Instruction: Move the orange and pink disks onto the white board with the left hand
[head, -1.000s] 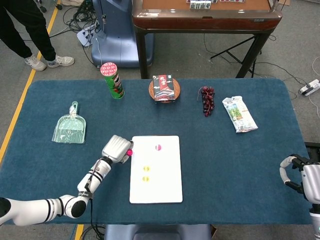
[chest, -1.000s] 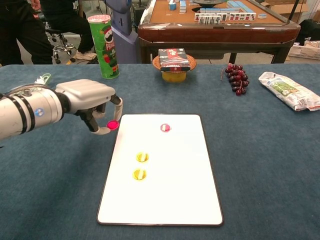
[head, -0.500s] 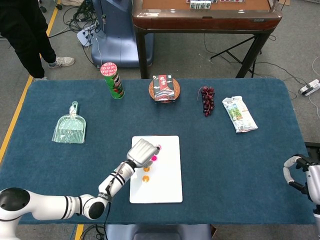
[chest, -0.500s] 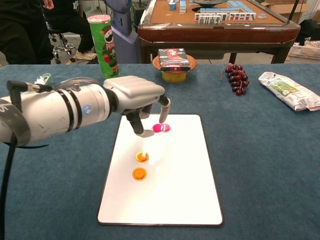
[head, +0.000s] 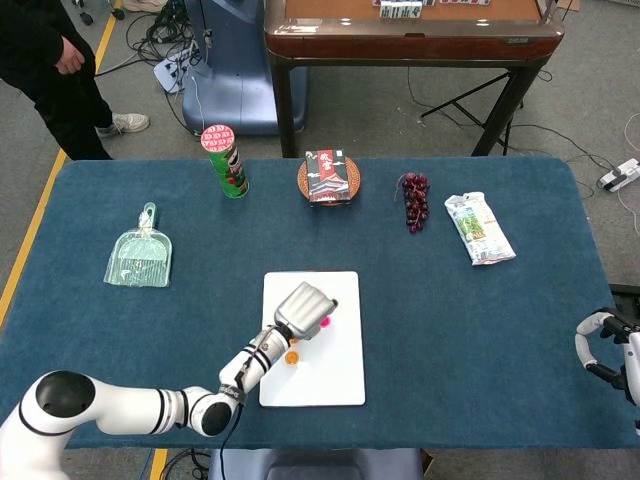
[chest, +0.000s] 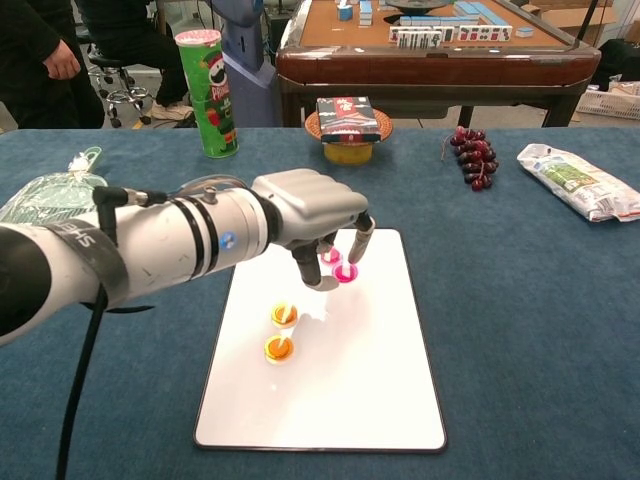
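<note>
My left hand (chest: 308, 208) hovers over the upper part of the white board (chest: 390, 400), also seen from the head view as the left hand (head: 304, 309) above the white board (head: 340, 380). It pinches a pink disk (chest: 346, 272) between thumb and a finger, low over the board. Just behind it a second pink disk (chest: 330, 256) lies on the board, half hidden by the fingers. Two orange disks (chest: 284, 315) (chest: 278, 348) lie on the board's left part. In the head view the held pink disk (head: 325, 322) and one orange disk (head: 291, 356) show beside the hand. My right hand (head: 608, 346) hangs at the table's right edge, holding nothing.
Along the far side stand a green chips can (chest: 207, 92), a boxed snack on a wicker plate (chest: 347, 120), grapes (chest: 470, 155) and a snack bag (chest: 580, 182). A green dustpan (head: 140, 258) lies at the left. A person stands beyond the table's left corner.
My left hand carried the pink disk from the board's left edge rightward onto the board, to just in front of the first pink disk. The right hand barely moved.
</note>
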